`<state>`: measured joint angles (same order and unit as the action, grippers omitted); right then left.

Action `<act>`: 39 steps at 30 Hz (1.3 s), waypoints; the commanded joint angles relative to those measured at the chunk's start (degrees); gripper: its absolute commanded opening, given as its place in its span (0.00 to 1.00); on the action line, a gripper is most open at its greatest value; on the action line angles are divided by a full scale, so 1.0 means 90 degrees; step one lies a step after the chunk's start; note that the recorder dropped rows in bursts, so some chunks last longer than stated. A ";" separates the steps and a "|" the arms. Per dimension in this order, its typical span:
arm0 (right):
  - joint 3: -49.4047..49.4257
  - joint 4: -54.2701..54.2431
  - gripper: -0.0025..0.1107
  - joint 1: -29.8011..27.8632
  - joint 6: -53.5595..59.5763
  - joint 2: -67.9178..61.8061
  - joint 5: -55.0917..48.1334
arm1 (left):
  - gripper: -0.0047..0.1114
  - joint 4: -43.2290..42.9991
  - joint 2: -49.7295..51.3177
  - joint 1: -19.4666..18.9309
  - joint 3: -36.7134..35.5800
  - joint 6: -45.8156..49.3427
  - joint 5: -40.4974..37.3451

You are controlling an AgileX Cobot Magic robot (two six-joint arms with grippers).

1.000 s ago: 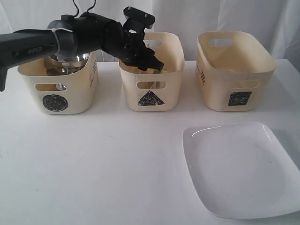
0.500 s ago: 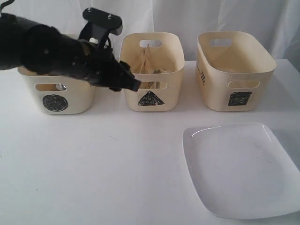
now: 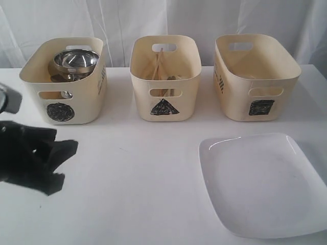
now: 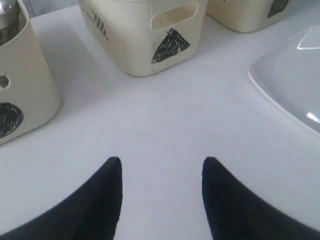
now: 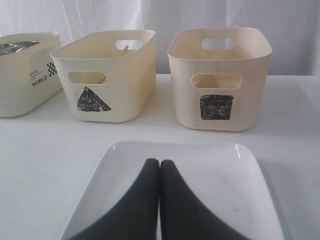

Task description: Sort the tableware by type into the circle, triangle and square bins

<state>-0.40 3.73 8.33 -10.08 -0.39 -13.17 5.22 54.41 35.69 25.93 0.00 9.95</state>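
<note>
I've pulled my left gripper (image 4: 161, 165) off the triangle bin (image 3: 164, 97), past the circle bin (image 3: 76, 104), down to the near-left over the table (image 3: 133, 173), jaws apart and empty. The steel bowl (image 3: 76, 58) and both bin tops are uncovered again.

On my exterior view I read three black hand-drawn signs: a circle (image 3: 60, 112) on the left tub (image 3: 84, 104), a triangle (image 3: 164, 107) on the middle tub (image 3: 140, 102), a square (image 3: 260, 107) on the right tub (image 3: 232, 102). My right wrist view shows WORLD (image 5: 41, 80) by a checker patch (image 5: 50, 68) on the left tub's side wall; the smaller print there is unreadable.
</note>
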 commanded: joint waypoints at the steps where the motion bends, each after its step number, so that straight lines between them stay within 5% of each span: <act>1: 0.0045 0.0026 0.02 -0.0040 -0.0029 0.0044 0.0055 | 0.50 0.0011 -0.1239 -0.0028 -0.0714 0.0049 -0.0784; 6: 0.0045 0.0026 0.02 -0.0040 -0.0028 0.0044 0.0043 | 0.50 0.0011 -0.2801 -0.0028 -0.1479 0.0049 -0.1440; 15: 0.0045 0.0026 0.02 -0.0040 -0.0028 0.0044 0.0054 | 0.50 -0.0201 -0.3867 -0.0011 -0.2832 0.0049 -0.1584; 29: 0.0045 0.0026 0.02 -0.0040 -0.0028 0.0044 0.0054 | 0.50 -0.0254 -0.6046 -0.0050 -0.2881 0.0049 -0.2473; 39: 0.0045 0.0026 0.02 -0.0040 -0.0028 0.0044 0.0054 | 0.50 -0.0254 -0.6046 -0.0564 -0.2881 0.0049 -0.2576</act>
<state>-0.40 3.73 8.33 -10.08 -0.39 -13.17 2.98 0.29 31.89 0.23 0.31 -12.98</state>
